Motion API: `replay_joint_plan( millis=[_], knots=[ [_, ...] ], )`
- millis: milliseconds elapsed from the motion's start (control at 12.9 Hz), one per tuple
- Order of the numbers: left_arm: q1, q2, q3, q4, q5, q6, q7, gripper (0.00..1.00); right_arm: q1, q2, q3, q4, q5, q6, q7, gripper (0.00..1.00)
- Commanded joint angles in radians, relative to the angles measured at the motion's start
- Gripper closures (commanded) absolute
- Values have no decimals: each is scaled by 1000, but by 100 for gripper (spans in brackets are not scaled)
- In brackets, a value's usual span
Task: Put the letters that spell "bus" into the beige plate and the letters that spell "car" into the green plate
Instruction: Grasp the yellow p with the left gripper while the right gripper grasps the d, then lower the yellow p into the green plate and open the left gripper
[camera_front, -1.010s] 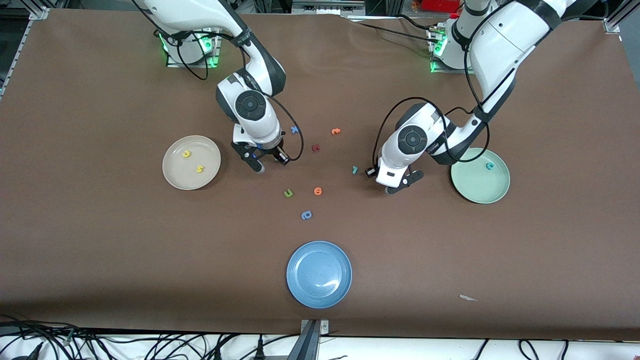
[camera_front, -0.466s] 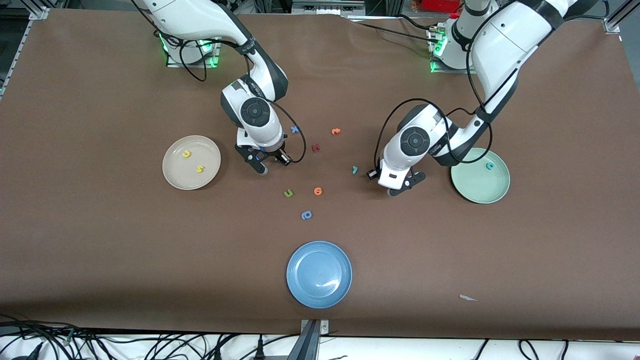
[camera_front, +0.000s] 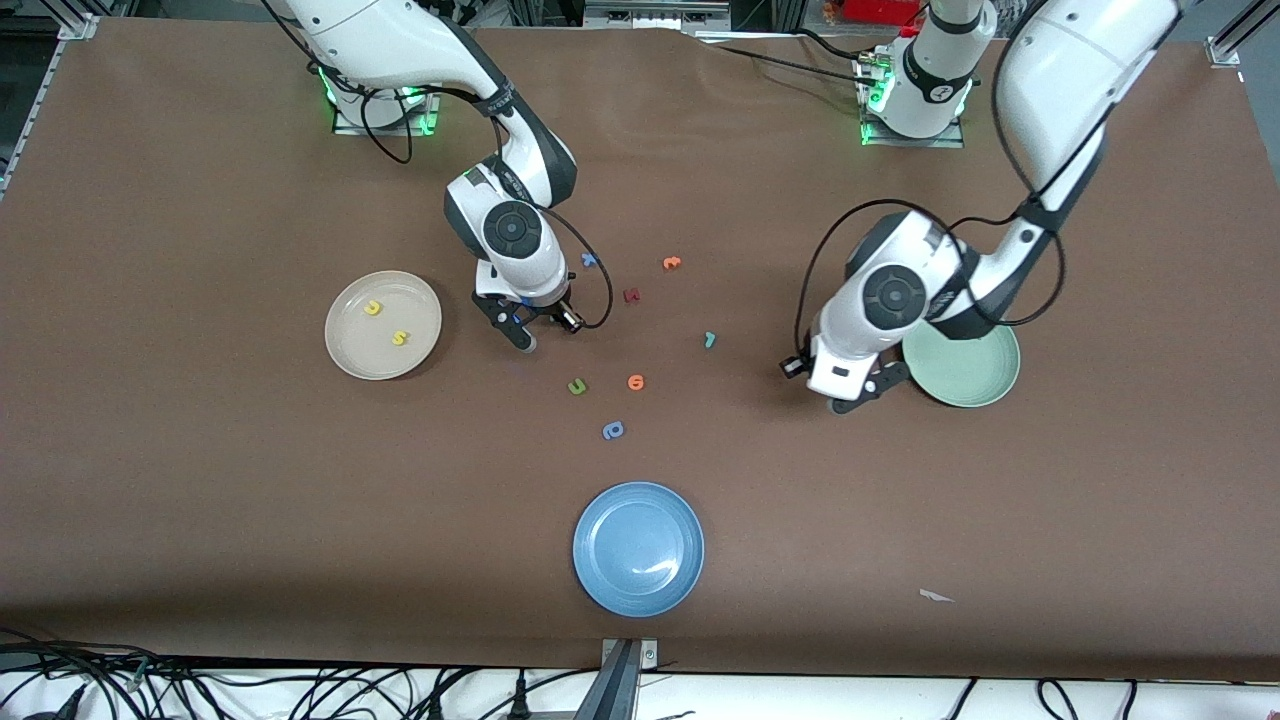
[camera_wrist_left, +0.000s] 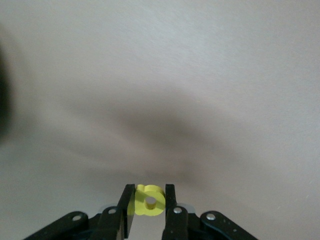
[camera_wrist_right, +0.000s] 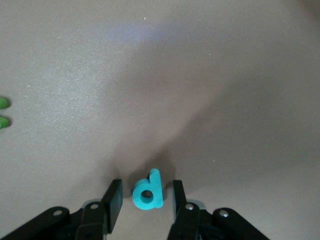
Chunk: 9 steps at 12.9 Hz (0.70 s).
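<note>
The beige plate (camera_front: 345, 345) holds a yellow u (camera_front: 373, 308) and a yellow s (camera_front: 399, 338). Beside it, toward the table's middle, my right gripper (camera_front: 528, 330) stands low and open. A teal b (camera_wrist_right: 148, 191) lies flat between its fingers (camera_wrist_right: 115, 192), with a gap on each side; in the front view the hand hides it. My left gripper (camera_wrist_left: 150, 192) is shut on a yellow a (camera_wrist_left: 150, 201). It hangs over the table (camera_front: 862, 392) just beside the green plate (camera_front: 975, 380), which its arm partly covers. A thin teal r (camera_front: 709, 340) lies between the arms.
Loose letters lie mid-table: green u-shape (camera_front: 577, 386), orange ones (camera_front: 636, 382) (camera_front: 672, 263), a periwinkle one (camera_front: 613, 430), a blue one (camera_front: 590, 259), a dark red one (camera_front: 631, 295). A blue plate (camera_front: 638, 548) sits nearer the camera.
My left arm has carried the yellow a from near the teal r toward the green plate, now covering part of it. My right gripper has settled over the teal b, its fingers slightly narrower.
</note>
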Motion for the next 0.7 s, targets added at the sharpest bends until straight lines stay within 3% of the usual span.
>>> replay_joint_plan(
  millis=[0, 233, 466, 621],
  knots=[
    [243, -48, -144, -16, -35, -158, 205, 100, 7, 11, -2, 8, -1, 15, -11, 70],
    [402, -48, -184, -21, -29, -293, 425, 100, 11, 20, -2, 6, -3, 26, -9, 76],
    [503, -34, -172, -46, 0, -308, 597, 100, 11, 22, -2, 6, -3, 26, -9, 77],
    [534, 21, -166, -56, 86, -308, 617, 100, 13, 26, -2, 6, -3, 26, -9, 77]
  ],
)
